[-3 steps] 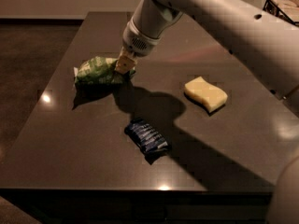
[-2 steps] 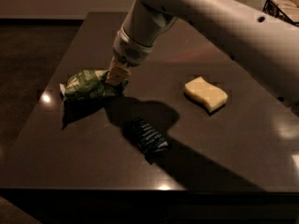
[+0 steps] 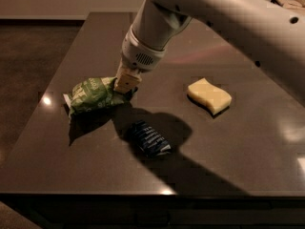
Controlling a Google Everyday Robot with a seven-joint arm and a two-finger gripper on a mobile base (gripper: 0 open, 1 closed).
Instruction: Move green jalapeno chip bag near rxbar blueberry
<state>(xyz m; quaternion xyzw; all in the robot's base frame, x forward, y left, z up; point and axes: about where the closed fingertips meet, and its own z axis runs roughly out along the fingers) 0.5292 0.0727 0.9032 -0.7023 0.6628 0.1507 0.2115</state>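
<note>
One gripper (image 3: 126,85) hangs from the white arm (image 3: 214,8), which slants down from the upper right. Its tan tips are opening at the right end of the green chip bag (image 3: 90,95). The bag lies lengthwise toward the left, over the left part of the dark table (image 3: 248,151) and close to the left edge, with a dark shadow just under and in front of it.

The blue bar (image 3: 148,138) lies flat, nearer the front edge and to the right of the bag, turned at a slant. It is near the bag but not touching it; a strip of bare, shadowed tabletop runs between them. The arm's shadow falls over the bar and on toward the front edge.

A pale yellow wavy sponge (image 3: 209,95) sits well to the right of the gripper, apart from both bag and bar. Nothing stands on the tabletop between the bag and the bar.
</note>
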